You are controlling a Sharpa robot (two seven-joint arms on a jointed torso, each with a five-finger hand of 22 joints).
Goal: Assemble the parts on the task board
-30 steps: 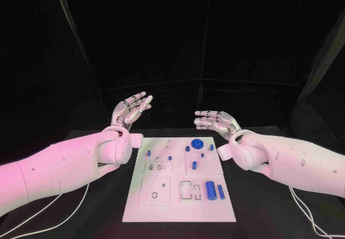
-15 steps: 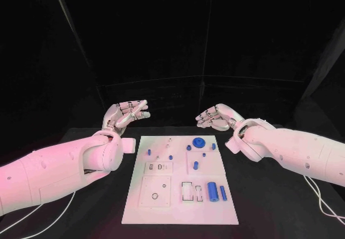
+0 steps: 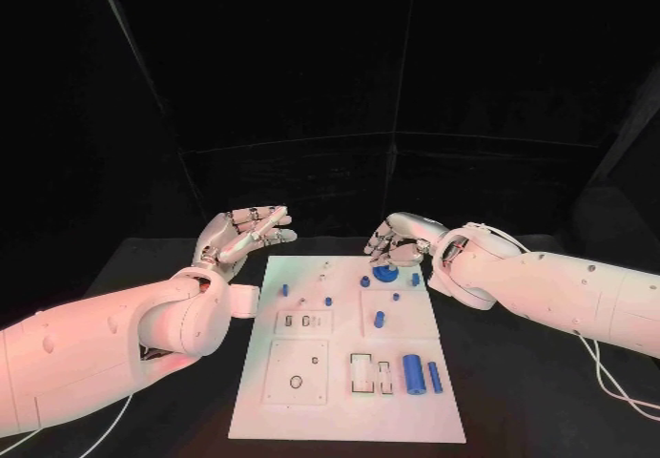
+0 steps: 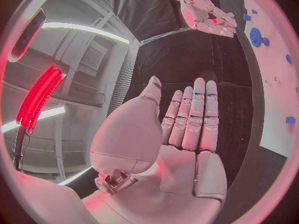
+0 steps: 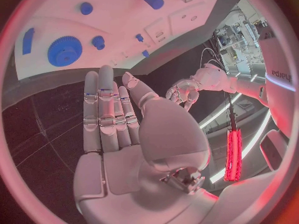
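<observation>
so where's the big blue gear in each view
Head view: blue gear at the task board's far end, just under the right hand.
Left wrist view: gear near the other hand.
Right wrist view: gear beyond the fingertips.
Shared landmark: the white board.

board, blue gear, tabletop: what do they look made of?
Board: looks like matte white plastic or painted plate; flat, even, with cut recesses, no glare.
Gear: likely moulded or printed plastic; uniform saturated blue, dull sheen, crisp teeth.
Tabletop: black and matte, no reflections; possibly a mat or cloth, cannot tell.
</observation>
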